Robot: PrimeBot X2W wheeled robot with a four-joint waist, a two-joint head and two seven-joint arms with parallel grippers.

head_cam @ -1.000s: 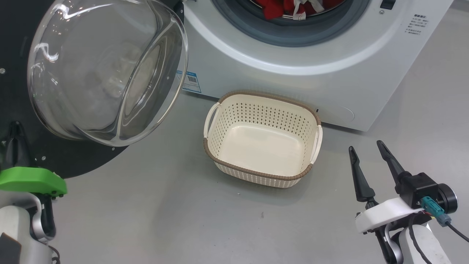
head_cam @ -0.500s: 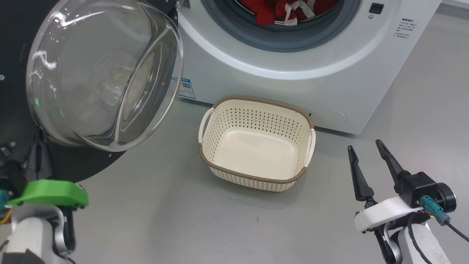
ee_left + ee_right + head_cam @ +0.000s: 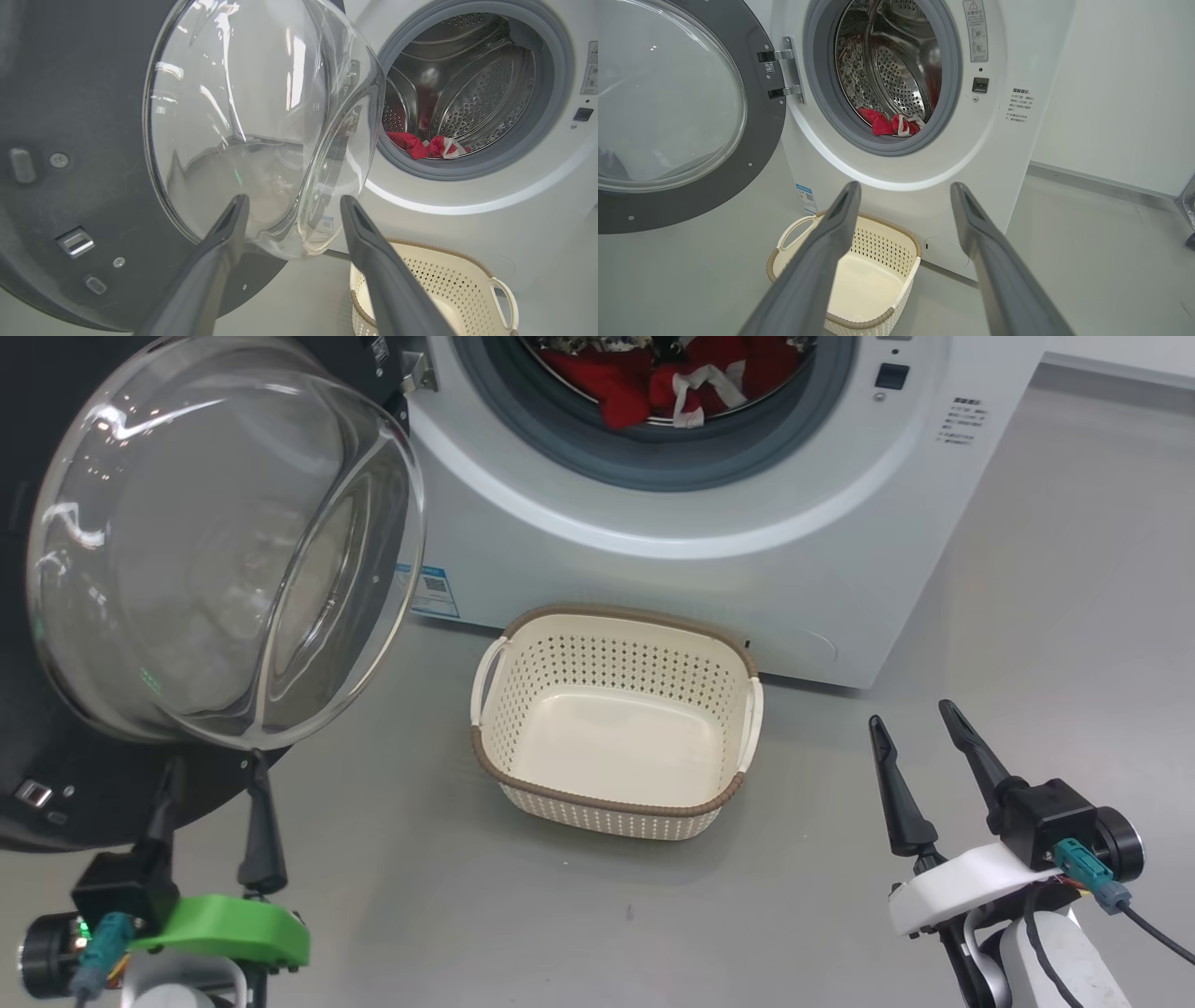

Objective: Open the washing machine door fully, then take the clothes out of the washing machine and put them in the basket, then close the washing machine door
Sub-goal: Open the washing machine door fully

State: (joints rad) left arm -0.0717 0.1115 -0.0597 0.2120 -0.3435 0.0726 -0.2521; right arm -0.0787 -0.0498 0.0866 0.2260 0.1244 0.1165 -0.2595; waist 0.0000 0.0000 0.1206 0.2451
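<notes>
With the glossy black glass-bowled door (image 3: 215, 551) open and the left jaws and right jaws wide and empty, reach into the big white washing machine (image 3: 653, 579) and pinch a thick fold of red clothes (image 3: 611, 394) low in its drum.

The washing machine (image 3: 653, 569) is white, its drum seal (image 3: 653, 467) grey, its sticker (image 3: 431, 593) blue and white; the washing machine door (image 3: 93, 793) is glossy black around a clear, colourless glass bowl (image 3: 215, 541); the clothes (image 3: 616, 392) are bright red with white trim; the drum (image 3: 901, 70) is silvery steel, dotted with fine holes; the basket (image 3: 597, 800) is cream, pierced in regular rows (a brown woven band rims it); the floor (image 3: 420, 896) is plain grey; the left gripper (image 3: 213, 765) is dark above a bright green mount (image 3: 219, 929); the right gripper (image 3: 910, 714) is dark above a white mount (image 3: 962, 887).
</notes>
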